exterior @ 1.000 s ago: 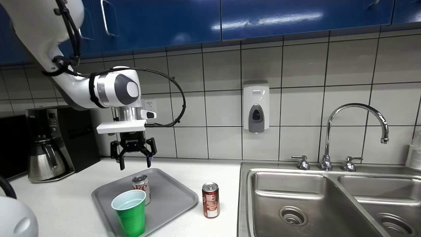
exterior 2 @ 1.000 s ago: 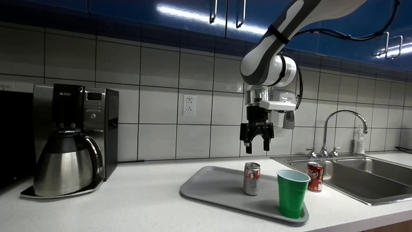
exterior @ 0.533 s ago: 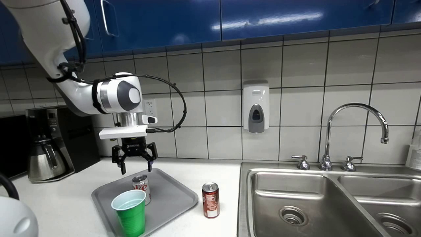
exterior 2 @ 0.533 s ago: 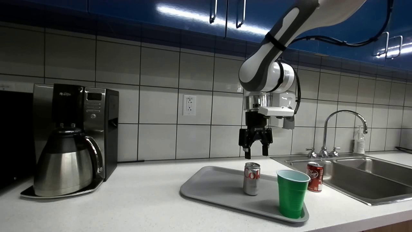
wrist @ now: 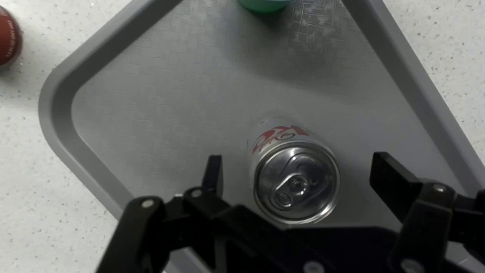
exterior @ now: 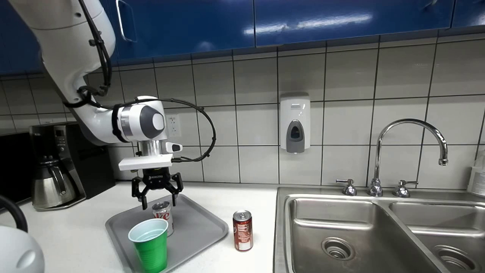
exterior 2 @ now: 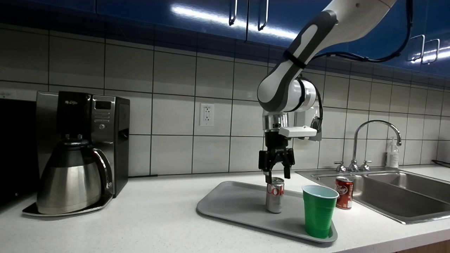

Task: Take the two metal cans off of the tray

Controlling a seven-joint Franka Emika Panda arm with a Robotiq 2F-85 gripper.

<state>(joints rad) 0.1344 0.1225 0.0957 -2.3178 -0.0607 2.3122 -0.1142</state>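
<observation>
The silver can (exterior: 165, 214) with red lettering stands upright on the grey tray (exterior: 199, 223); it also shows in an exterior view (exterior 2: 274, 198) and the wrist view (wrist: 297, 184). My gripper (exterior: 159, 204) is open and empty, pointing down, with its fingertips around the height of the can's top. In the wrist view (wrist: 298, 167) the can's lid lies between the two fingers, with a gap on each side. The dark red can (exterior: 243, 232) stands upright on the counter beside the tray; it also shows in an exterior view (exterior 2: 344, 193) and at the wrist view's edge (wrist: 8, 38).
A green cup (exterior: 150, 248) stands on the tray close to the silver can; it also shows in an exterior view (exterior 2: 319, 214). A steel sink (exterior: 333, 212) lies beyond the red can. A coffee maker (exterior 2: 77, 154) stands on the counter. Blue cabinets (exterior 2: 168, 21) hang above.
The arm has moved down, bringing the open gripper from above the silver can to about its top. The cans, cup and tray have not moved.
</observation>
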